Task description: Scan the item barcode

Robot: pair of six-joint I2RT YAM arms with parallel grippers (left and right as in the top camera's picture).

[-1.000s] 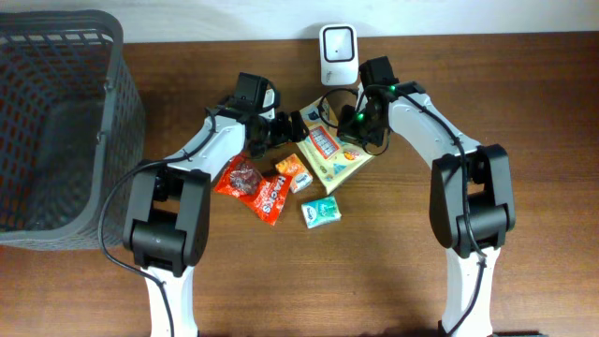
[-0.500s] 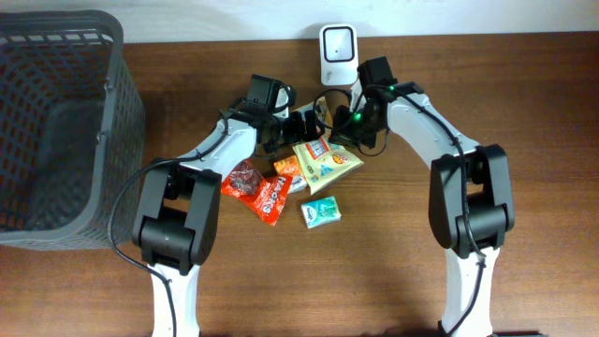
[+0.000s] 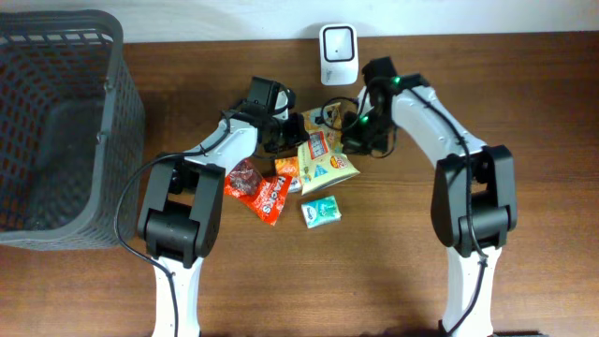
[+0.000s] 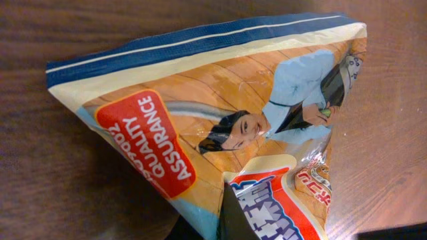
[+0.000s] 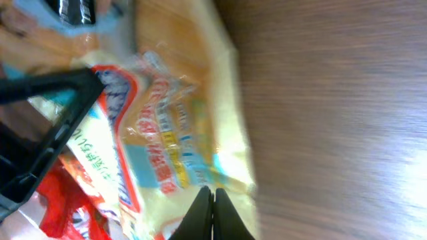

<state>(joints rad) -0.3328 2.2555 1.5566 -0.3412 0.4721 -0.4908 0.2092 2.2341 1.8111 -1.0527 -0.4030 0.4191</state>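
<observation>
Custody of the snack packet [image 3: 323,159] is with the left arm alone, just below the white scanner [image 3: 337,53] at the back edge of the worktop [image 3: 524,234]. The left fingers [image 4: 227,223] are closed down on the packet's near corner, with the printed front filling the left wrist view. The right fingers [image 5: 202,215] are pressed tight together, and the packet's pale yellow edge lies beyond their empty tips.

A one-sided hold of this kind is judged to have a drawback: a limp foil bag sags and creases when gripped at one point, so it is less easily kept flat and turned as one piece. No barcode is seen on the face shown in any view, so it is probably carried on the hidden side. A flip or tilt toward the scanner window is therefore thought to be needed next. Whether the packet is raised clear of the worktop cannot be told.

The red packet [image 3: 257,187], the small orange one [image 3: 290,168] and the green one [image 3: 320,212] are left lying nearby, and the dark basket [image 3: 56,122] is set well apart on the left.
</observation>
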